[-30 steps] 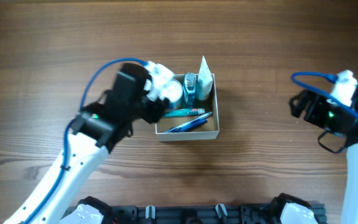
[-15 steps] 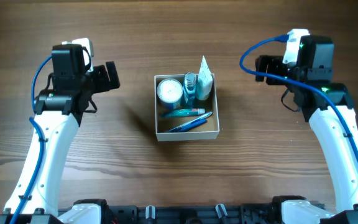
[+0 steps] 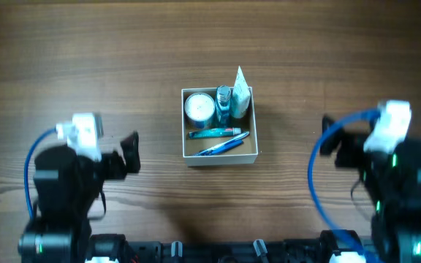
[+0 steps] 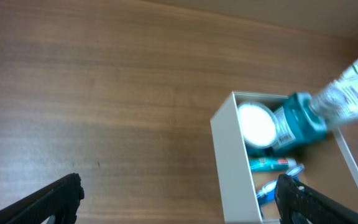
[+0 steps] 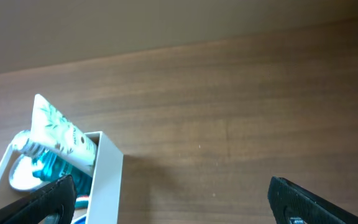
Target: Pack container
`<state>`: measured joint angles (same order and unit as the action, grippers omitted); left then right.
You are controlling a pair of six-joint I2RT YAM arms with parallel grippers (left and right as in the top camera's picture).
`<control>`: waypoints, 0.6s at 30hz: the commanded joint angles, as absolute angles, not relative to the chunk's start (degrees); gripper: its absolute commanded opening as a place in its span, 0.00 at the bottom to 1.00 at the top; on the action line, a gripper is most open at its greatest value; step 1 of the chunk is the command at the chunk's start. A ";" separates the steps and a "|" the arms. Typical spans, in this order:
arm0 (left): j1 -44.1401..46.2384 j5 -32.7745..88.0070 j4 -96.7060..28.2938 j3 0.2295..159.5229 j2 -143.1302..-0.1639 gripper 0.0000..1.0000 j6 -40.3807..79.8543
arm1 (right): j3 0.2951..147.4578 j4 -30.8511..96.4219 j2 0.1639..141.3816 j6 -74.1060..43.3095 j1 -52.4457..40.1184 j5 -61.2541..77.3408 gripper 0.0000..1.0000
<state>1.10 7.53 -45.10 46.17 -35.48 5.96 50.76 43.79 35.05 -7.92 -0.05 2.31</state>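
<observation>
The container (image 3: 221, 158), a small square box with white walls and a tan inside, stands mid-table. It holds a round white-lidded jar (image 3: 199, 108), a teal bottle (image 3: 224, 102), a white tube (image 3: 241, 89) standing upright, and two blue toothbrush-like items (image 3: 219, 139). My left gripper (image 3: 129, 155) is open and empty, well left of the box and nearer the front. My right gripper (image 3: 332, 150) is open and empty, well to its right. The left wrist view shows the left gripper (image 4: 182, 205), box wall (image 4: 232, 168) and jar (image 4: 257, 124). The right wrist view shows the right gripper (image 5: 176, 202), box wall (image 5: 104, 180) and tube (image 5: 58, 137).
The brown wooden table (image 3: 305, 58) surrounds the box. Both arm bases sit at the front edge (image 3: 210, 252).
The left gripper left the jar in the box a second ago. Both arms have since drawn back toward the front edge, high and away from the box. The box's contents have not moved.
</observation>
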 commanded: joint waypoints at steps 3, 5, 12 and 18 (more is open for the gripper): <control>1.17 9.58 -46.17 42.65 -25.74 1.00 7.11 | 40.21 45.28 22.04 -17.12 -0.03 2.76 1.00; 1.17 9.58 -46.17 42.63 -25.91 1.00 7.11 | 39.70 48.53 22.28 -18.22 -0.03 2.79 1.00; 1.17 9.58 -46.19 42.63 -25.98 1.00 7.11 | 39.70 53.76 22.94 -18.20 -0.03 2.79 1.00; 1.17 9.58 -46.19 42.63 -25.98 1.00 7.11 | 33.50 45.56 16.14 -10.33 -0.03 2.22 1.00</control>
